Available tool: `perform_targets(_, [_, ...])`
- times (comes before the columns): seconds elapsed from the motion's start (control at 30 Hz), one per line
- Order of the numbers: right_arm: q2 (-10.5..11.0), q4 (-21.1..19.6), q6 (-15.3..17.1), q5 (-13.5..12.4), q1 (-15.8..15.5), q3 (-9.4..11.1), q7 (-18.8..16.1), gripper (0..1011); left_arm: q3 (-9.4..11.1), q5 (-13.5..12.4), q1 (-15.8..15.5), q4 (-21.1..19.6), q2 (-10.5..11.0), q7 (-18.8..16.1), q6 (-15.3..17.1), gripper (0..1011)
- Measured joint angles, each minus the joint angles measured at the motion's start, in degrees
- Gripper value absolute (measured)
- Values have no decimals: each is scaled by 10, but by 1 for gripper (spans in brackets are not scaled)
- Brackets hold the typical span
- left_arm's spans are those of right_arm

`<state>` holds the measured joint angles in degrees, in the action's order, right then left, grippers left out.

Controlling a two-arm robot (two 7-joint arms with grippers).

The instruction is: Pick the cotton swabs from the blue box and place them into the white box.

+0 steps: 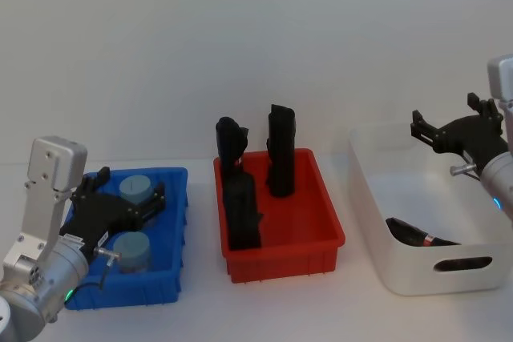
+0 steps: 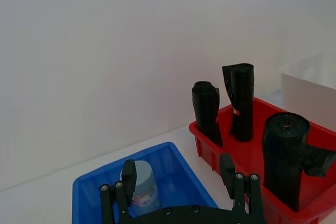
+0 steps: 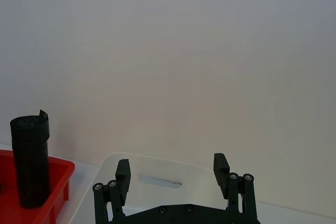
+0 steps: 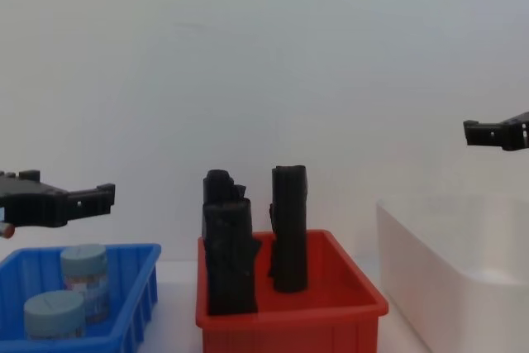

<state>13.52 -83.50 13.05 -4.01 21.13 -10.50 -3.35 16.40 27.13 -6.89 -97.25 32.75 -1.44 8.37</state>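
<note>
Plain white wall (image 1: 240,38) backs a white table (image 1: 200,302) holding three bins in a row. Nothing looks delivered yet. Two cotton swabs (image 1: 133,251) jars, one near and one far, sit in the blue box (image 1: 136,290) at the left. The white box (image 1: 417,278) at the right shows only a dark object (image 1: 417,236) with a red band. The left gripper (image 2: 177,167) hovers above the blue box, jaws spread wide and empty. The right gripper (image 3: 171,165) hangs over the white box, likewise spread and empty. Both jars are therefore left to move. They are small clear cylinders with flat grey-blue lids and printed labels. The bins are smooth, rimmed plastic, and the red bin (image 1: 280,258) between them holds upright, crinkled black rolls (image 1: 280,154).
</note>
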Motion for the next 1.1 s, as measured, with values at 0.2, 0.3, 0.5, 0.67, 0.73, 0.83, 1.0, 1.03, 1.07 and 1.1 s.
perform_targets(0.2, [0, 0, 0, 0, 0, 0, 0, 1002, -1, 14, -5, 5, -6, 7, 28, 1004])
perform_targets(0.3, [0, 0, 0, 0, 0, 0, 0, 1002, -1, 19, -7, 8, -8, 9, 38, 1004])
perform_targets(0.5, [0, 0, 0, 0, 0, 0, 0, 1002, -1, 28, -12, 16, -13, 15, 68, 1004])
perform_targets(0.67, [0, 0, 0, 0, 0, 0, 0, 1001, -2, 30, -17, 24, -16, 19, 91, 1004])
perform_targets(0.73, [0, 0, 0, 0, 0, 0, 0, 1002, -2, 29, -19, 28, -17, 21, 100, 1004])
perform_targets(0.83, [0, 0, 0, 0, 0, 0, 0, 1002, -2, 27, -21, 33, -18, 23, 109, 1004])
perform_targets(1.0, [0, 0, 0, 0, 0, 0, 0, 1002, -2, 22, -24, 40, -19, 27, 121, 1004])
perform_targets(1.03, [0, 0, 0, 0, 0, 0, 0, 1002, -2, 21, -24, 40, -19, 27, 123, 1004])
perform_targets(1.07, [0, 0, 0, 0, 0, 0, 0, 1002, -2, 20, -24, 41, -20, 28, 124, 1004])
perform_targets(1.1, [0, 0, 0, 0, 0, 0, 0, 1002, -2, 18, -25, 44, -20, 29, 128, 1004])
